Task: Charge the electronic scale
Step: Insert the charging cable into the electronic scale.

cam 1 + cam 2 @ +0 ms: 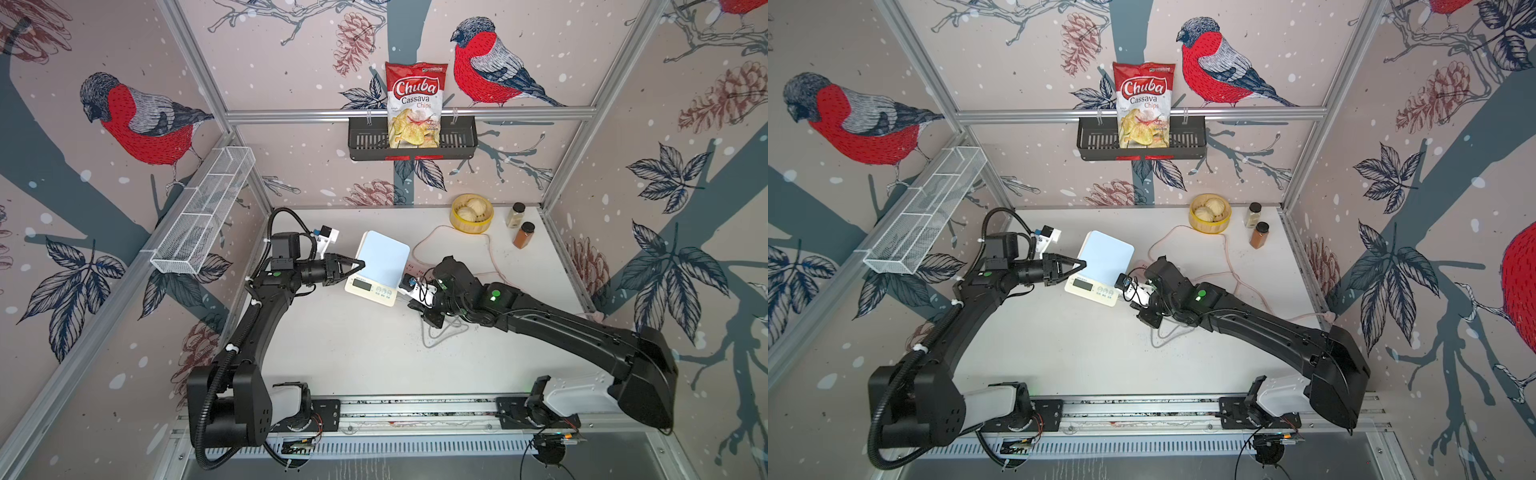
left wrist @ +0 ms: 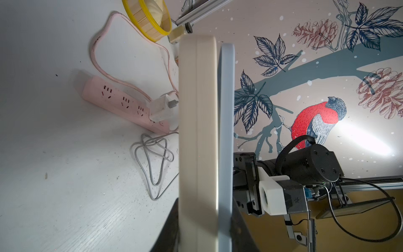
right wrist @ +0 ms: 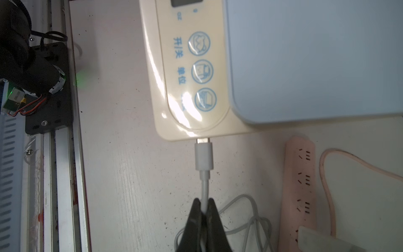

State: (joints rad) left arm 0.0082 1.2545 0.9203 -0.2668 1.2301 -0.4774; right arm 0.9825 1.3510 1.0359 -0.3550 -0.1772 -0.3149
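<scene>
**Scale gripped edge-on**

The electronic scale point(image 2: 200, 131) fills the middle, seen edge-on: cream body, pale blue top. Dark fingers point(image 2: 169, 227) of the left gripper point(image 2: 204, 220) lie against both its faces. On the white tabletop point(image 2: 65, 174), a pink power strip point(image 2: 117, 102) carries a white charger cube point(image 2: 161, 109). A grey cable point(image 2: 152, 161) lies coiled just beside it. A yellow-rimmed steamer point(image 2: 148, 24) sits farther off.

From overhead in both top views, looking down across the whole worktop point(image 1: 353, 353); from each wrist, close in, sharing the electronic scale point(image 2: 198, 131) and power strip point(image 3: 299, 174).
</scene>
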